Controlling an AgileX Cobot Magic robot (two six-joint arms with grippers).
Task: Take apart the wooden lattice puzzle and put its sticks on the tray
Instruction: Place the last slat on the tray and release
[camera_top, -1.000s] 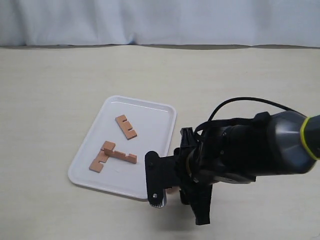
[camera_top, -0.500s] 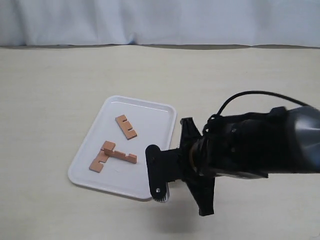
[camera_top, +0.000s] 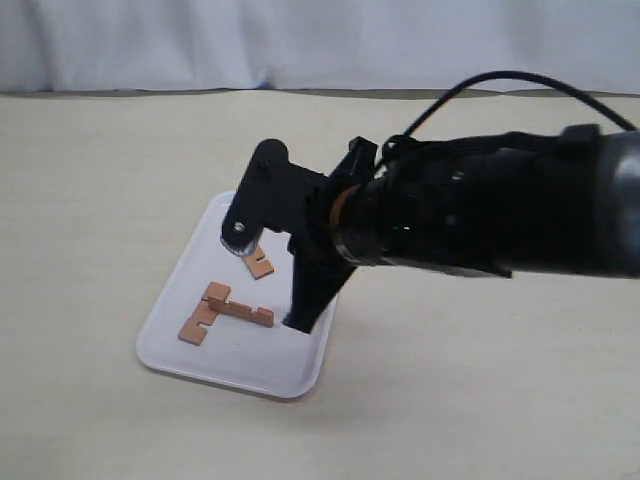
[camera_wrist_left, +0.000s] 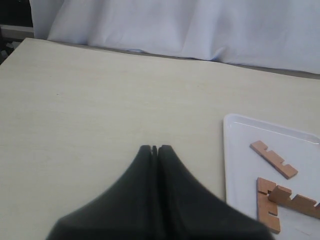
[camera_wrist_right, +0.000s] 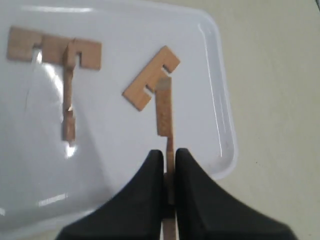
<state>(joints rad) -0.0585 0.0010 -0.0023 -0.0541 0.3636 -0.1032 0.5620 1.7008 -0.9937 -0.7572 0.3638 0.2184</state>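
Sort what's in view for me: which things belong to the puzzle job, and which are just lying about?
Job: white tray; two joined sticks and one loose stick on it; fourth stick held in the right gripper.
Not the job: table; white cloth behind; idle left gripper.

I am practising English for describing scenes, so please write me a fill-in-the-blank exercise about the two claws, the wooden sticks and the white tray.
1. The right claw is ___ on a stick.
2. Besides that one, ___ other sticks lie on the tray.
3. Of these, ___ are joined as a pair, and one lies apart.
4. The left claw is shut and holds ___.

Missing words: shut; three; two; nothing
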